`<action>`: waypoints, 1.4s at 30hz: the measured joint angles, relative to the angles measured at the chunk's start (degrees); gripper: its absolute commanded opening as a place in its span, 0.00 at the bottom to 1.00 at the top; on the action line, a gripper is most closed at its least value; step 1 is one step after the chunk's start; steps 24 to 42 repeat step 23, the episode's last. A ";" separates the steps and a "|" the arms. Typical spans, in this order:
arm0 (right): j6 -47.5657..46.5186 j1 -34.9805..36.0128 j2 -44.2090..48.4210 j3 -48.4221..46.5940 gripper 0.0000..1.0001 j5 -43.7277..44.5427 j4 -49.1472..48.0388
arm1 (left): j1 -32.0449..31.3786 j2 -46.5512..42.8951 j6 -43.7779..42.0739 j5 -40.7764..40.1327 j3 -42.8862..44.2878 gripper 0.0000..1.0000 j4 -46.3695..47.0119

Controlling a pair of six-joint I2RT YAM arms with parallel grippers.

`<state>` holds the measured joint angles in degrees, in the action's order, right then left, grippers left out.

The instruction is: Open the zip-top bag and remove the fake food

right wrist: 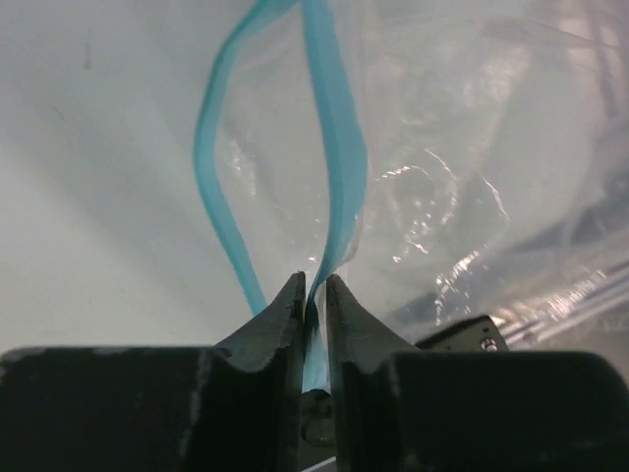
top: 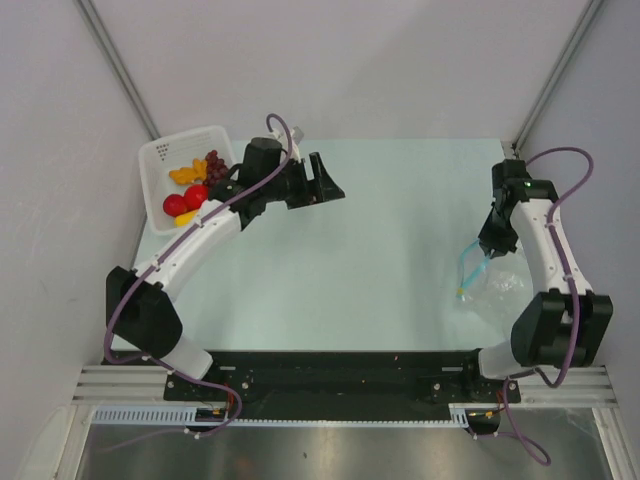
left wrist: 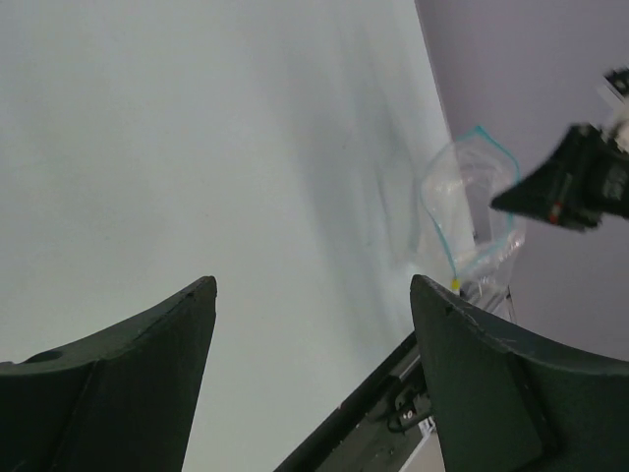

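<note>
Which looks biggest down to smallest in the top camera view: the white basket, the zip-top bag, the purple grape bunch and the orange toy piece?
1. white basket, though part of it is covered
2. zip-top bag, crumpled
3. purple grape bunch and orange piece: both small and too alike to rank

White links (top: pixel 200 240), black joints (top: pixel 145 310), purple cables (top: pixel 565 150), and a dark left claw (left wrist: pixel 313 285) and right claw (right wrist: pixel 313 280).
</note>
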<state>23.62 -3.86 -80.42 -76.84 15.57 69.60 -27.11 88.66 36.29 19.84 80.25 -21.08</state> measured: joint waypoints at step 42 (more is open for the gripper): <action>0.98 21.70 11.15 -3.45 0.99 -20.28 -10.23 | -3.89 -28.20 10.64 6.93 -25.68 1.00 16.28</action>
